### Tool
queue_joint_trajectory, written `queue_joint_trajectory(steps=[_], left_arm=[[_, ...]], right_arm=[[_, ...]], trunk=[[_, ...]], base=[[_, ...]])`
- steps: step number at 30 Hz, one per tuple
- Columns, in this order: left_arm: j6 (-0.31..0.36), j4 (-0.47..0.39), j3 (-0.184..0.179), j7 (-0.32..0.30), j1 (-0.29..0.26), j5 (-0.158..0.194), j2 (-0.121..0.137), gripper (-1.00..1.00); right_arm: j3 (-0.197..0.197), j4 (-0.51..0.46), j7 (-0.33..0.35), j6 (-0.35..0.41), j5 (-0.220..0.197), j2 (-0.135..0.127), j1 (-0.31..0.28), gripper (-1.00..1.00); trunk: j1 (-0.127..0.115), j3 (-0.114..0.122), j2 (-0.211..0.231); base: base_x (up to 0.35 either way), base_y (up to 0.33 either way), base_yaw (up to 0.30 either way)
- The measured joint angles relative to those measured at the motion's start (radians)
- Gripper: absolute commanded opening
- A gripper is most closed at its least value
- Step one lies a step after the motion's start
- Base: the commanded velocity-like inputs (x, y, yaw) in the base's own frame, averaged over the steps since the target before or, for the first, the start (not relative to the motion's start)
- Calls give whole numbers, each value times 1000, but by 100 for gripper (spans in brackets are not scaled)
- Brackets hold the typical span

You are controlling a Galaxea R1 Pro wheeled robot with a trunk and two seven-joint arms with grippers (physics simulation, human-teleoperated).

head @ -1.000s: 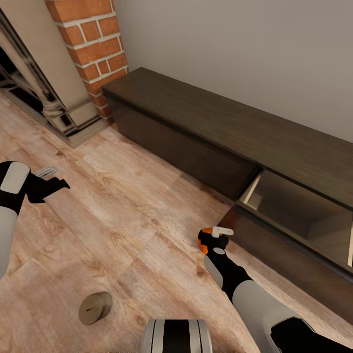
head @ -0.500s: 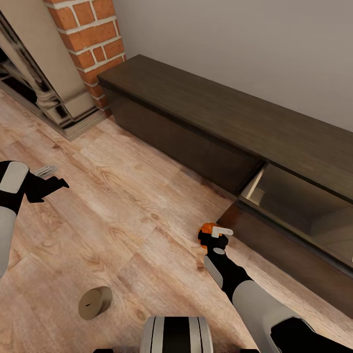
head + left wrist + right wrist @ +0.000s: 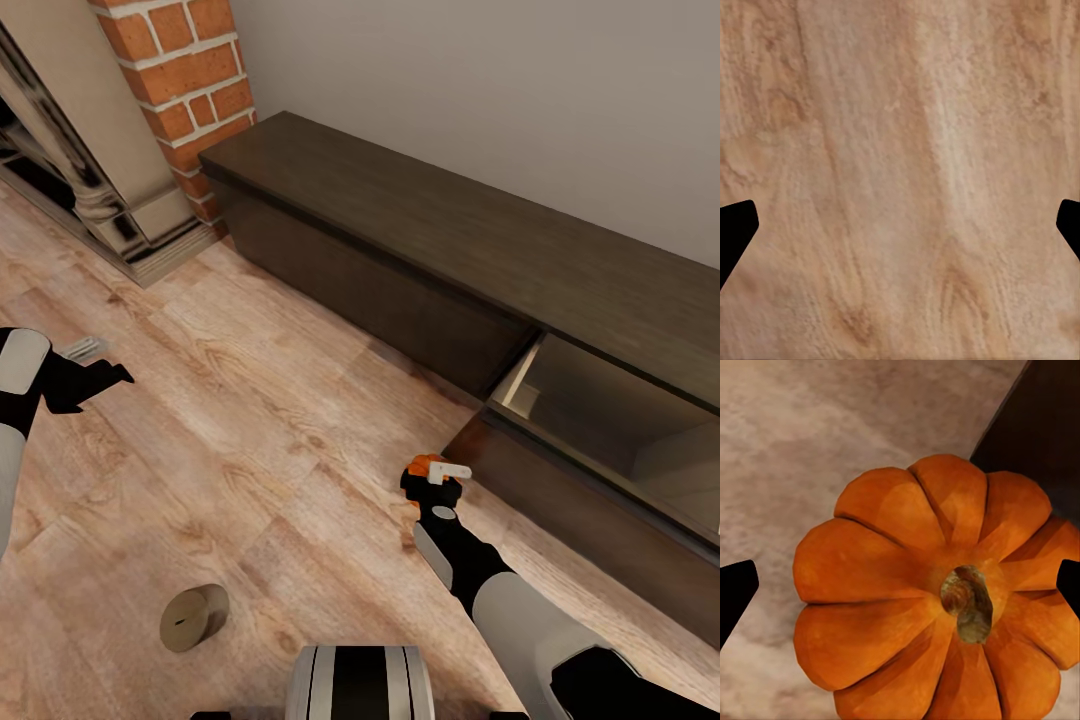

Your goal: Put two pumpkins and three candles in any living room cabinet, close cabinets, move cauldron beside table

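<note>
Open over the pumpkin, the right claw has edged slightly back from the cabinet, whose open drawer waits just beyond; left claw, spread empty, drifts outward; a candle lies behind.

We see only slivers of the pumpkin behind the right gripper; past those jaws, the cabinet runs off frame.

I see even, diffuse light with faint shadows under the cabinet. Wood floor texture blurs in my wrist views; the fireplace shows glossy reflections.
</note>
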Motion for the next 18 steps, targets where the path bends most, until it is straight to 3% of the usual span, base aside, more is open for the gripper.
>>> queue_joint_trajectory(steps=[10, 18], left_arm=[[0, -21, -1, 0, 0, 0, 5, 100], [0, -21, -1, 0, 0, 1, 5, 100]], right_arm=[[0, -1, -4, 0, 0, 0, 0, 100], [-1, -1, -5, 0, 0, 0, 0, 100]], trunk=[[0, 0, 0], [3, -23, -1]], base=[[0, 0, 0], [0, 0, 0]])
